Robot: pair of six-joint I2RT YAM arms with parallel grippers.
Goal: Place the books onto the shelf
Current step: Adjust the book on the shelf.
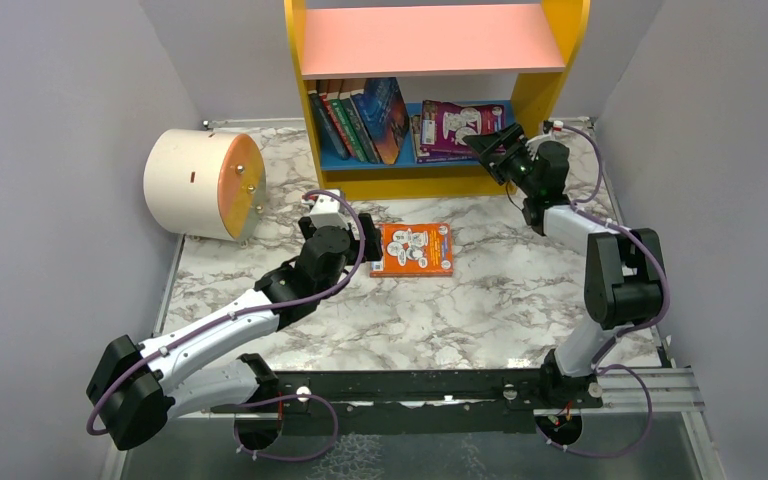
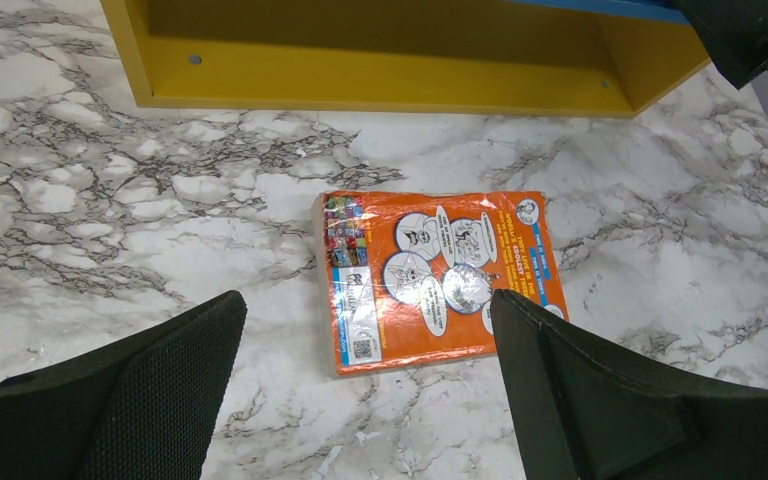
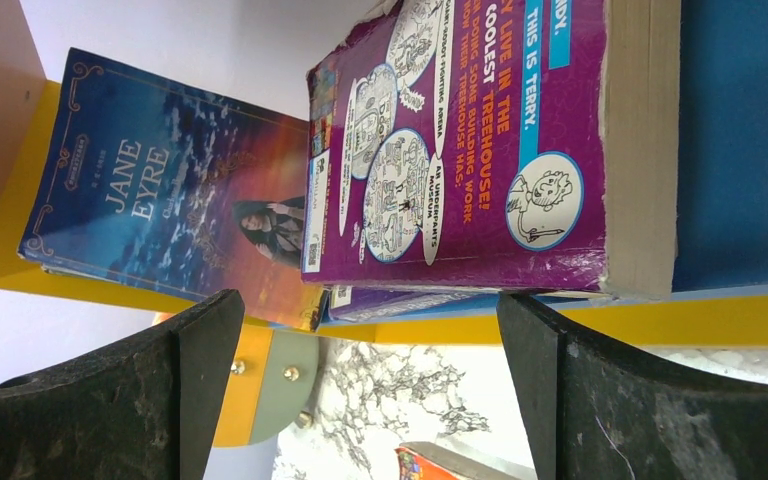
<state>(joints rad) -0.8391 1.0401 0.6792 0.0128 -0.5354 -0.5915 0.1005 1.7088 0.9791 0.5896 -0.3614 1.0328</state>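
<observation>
The left gripper is being held spread wide well above the marble table, and nothing is being pinched by it. Between and just beyond its fingers, the orange book is being seen lying flat, cover up, in front of the shelf. No finger is touching it. The right gripper is also being held spread and empty, at the right end of the blue lower board. Directly before it, the purple book is being shown lying flat on that board, on top of another one. To its left, the Jane Eyre book is leaning against a row of upright books. A cream cylinder is lying on its side on the table, left of the shelf.
</observation>
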